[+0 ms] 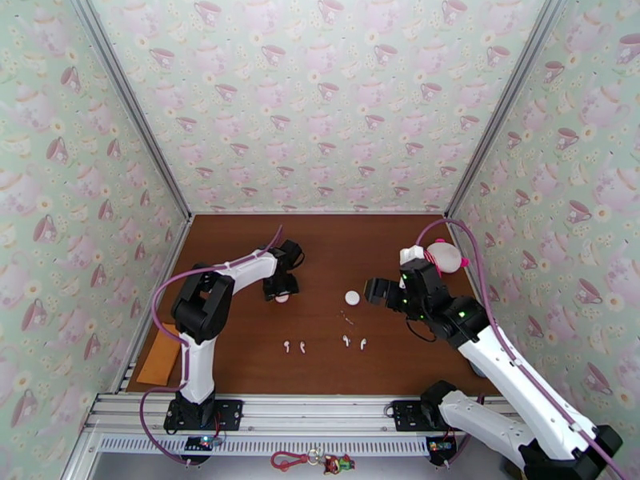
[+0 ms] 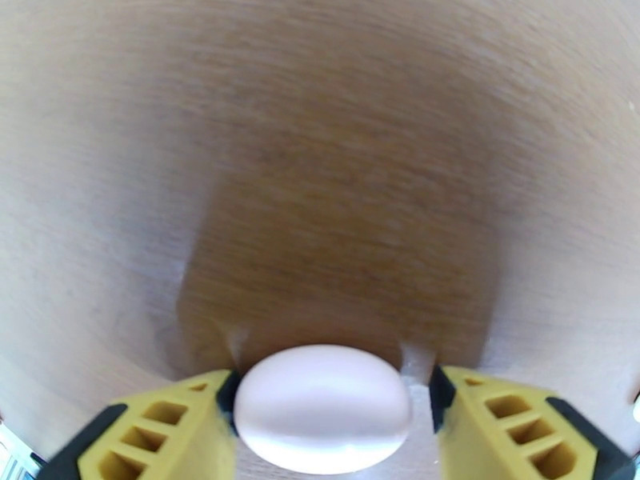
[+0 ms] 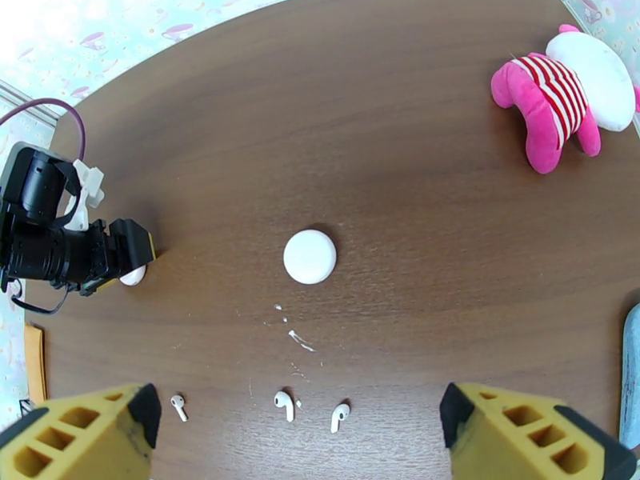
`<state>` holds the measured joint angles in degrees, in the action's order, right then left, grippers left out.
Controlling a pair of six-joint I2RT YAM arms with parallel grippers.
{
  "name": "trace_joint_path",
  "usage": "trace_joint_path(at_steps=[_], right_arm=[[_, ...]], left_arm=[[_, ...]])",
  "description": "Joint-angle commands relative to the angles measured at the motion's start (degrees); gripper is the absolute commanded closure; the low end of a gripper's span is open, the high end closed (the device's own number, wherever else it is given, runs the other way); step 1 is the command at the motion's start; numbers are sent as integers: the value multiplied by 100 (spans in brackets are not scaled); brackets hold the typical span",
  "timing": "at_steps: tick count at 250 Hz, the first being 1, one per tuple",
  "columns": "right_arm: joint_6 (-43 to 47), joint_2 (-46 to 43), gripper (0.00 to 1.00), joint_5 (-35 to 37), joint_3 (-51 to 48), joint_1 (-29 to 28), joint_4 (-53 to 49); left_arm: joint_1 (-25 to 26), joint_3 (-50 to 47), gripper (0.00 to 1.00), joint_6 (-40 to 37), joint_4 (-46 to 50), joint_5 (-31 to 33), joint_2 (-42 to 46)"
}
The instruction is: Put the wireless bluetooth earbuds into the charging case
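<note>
Item one: the left gripper (image 2: 332, 394) brackets a pinkish round charging case (image 2: 322, 430), yellow pads close on both flanks. A firm pinch cannot be confirmed. It is probably steadying the case for loading. The right gripper (image 3: 298, 410) hangs spread wide and empty above the table (image 1: 336, 250). Four white earbuds (image 1: 346, 341) lie loose in a row at 6 o'clock from a white round case (image 1: 352, 297). A pink plush toy (image 3: 552, 114) sits at its 2 o'clock.

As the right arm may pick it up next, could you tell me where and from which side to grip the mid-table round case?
Grip the case across its rim at opposite edges, coming straight down. It lies flat and round, so no side is better, and the earbuds lie apart from it. The right gripper is open.
</note>
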<state>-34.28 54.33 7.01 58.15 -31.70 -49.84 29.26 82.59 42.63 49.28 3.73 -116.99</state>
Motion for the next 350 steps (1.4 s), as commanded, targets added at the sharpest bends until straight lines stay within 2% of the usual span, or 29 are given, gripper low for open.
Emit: trace_joint_path(at_steps=[1, 39, 78, 120, 157, 171, 187, 194, 203, 209, 220, 231, 253, 265, 273, 309, 330, 350], right_arm=[[-70, 8, 1, -15, 118, -56, -8], [-106, 42, 1, -101, 140, -59, 38], [-336, 275, 1, -722, -179, -62, 451], [-273, 677, 1, -1360, 47, -47, 485], [-100, 949, 1, -1984, 286, 113, 374], [-99, 1006, 1, -2171, 205, 196, 482], [83, 1126, 1, -2448, 107, 356, 581], [236, 1167, 1, -2495, 68, 408, 598], [239, 1203, 1, -2190, 85, 501, 419], [215, 1195, 1, -2040, 140, 539, 268], [367, 1100, 1, -2227, 208, 544, 166], [370, 969, 1, -2205, 298, 544, 61], [365, 811, 1, -1378, 627, 586, -385], [212, 686, 1, -817, 772, 693, -697], [186, 574, 1, -696, 815, 741, -800], [122, 278, 1, -340, 937, 1187, -1387], [211, 220, 1, 27, 1006, 1902, -1733], [277, 315, 1, -40, 1049, 2619, -1829]], left_arm=[[78, -213, 41, 124, 264, -140, -95], [80, -278, 53, 26, 208, -130, -63], [153, -209, 75, -380, 258, -51, 29], [360, -267, 100, -1318, 389, 132, 549], [614, -832, 100, -2189, 191, 19, 1486], [701, -1182, 100, -2002, 21, 364, 1681], [671, -1017, 100, -2109, 499, 252, 1507], [679, -930, 98, -2072, 711, 603, 1530], [675, -985, 94, -1942, 751, 968, 1737], [642, -1091, 88, -1917, 641, 903, 1903], [554, -1228, 68, -1807, 435, 854, 2158], [457, -1278, 66, -1715, 366, 782, 2281], [355, -1263, 61, -1629, 345, 605, 2326], [357, -1263, 41, -1600, 333, 553, 2317], [352, -1276, 36, -1600, 299, 484, 2304], [347, -1232, 27, -1580, 141, 335, 2110], [352, -1060, 19, -1634, 210, 327, 1951], [354, -956, 14, -1653, 240, 289, 1917]])
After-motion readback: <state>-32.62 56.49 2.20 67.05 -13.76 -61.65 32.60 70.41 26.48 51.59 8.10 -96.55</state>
